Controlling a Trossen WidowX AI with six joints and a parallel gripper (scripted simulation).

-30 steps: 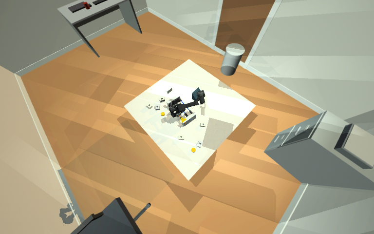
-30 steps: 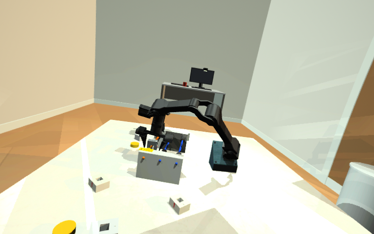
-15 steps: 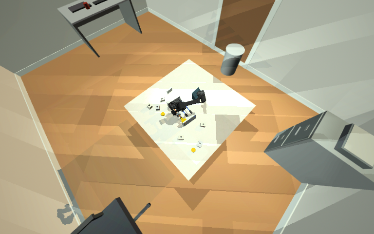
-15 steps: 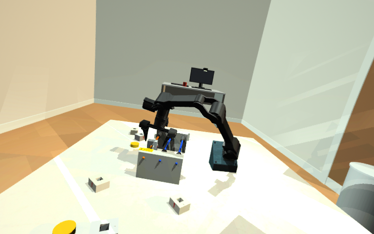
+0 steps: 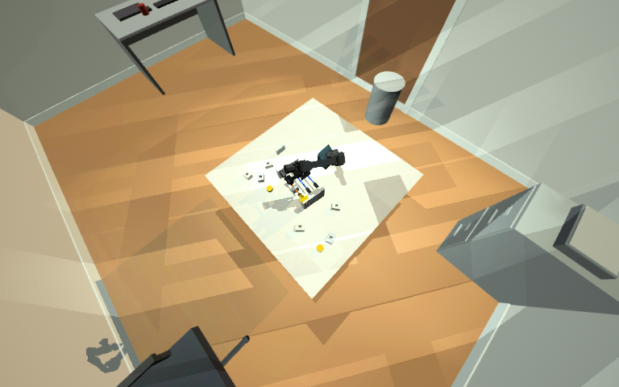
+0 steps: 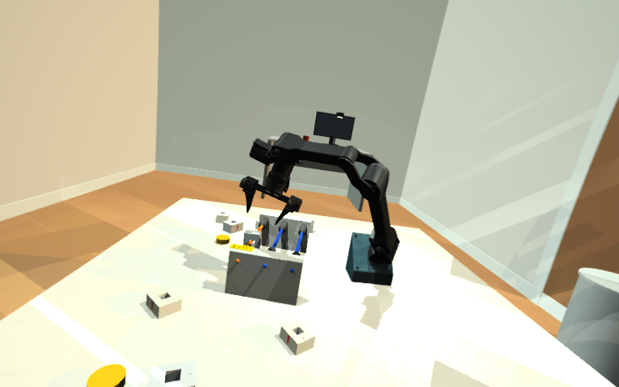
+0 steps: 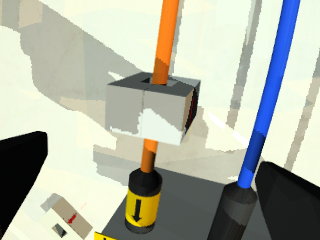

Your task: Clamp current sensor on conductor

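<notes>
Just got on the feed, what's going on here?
The end effector is open above the rack, holding nothing. The grey current sensor sits around the orange conductor, its halves looking closed, with none around the blue conductor. I can't tell from here whether it latched or which way its arrow points.

Has a flat, square, creamy-white top [image 5: 388,160] [image 6: 228,337] [image 7: 210,30]; carries a grey box-like stand [image 5: 313,198] [image 6: 262,278] [image 7: 185,190], small pale blocks with square holes [image 5: 298,230] [image 6: 169,309] [image 7: 75,216], round yellow discs [image 5: 320,247] [image 6: 222,239] and a dark teal base [image 5: 324,152] [image 6: 357,272].
</notes>
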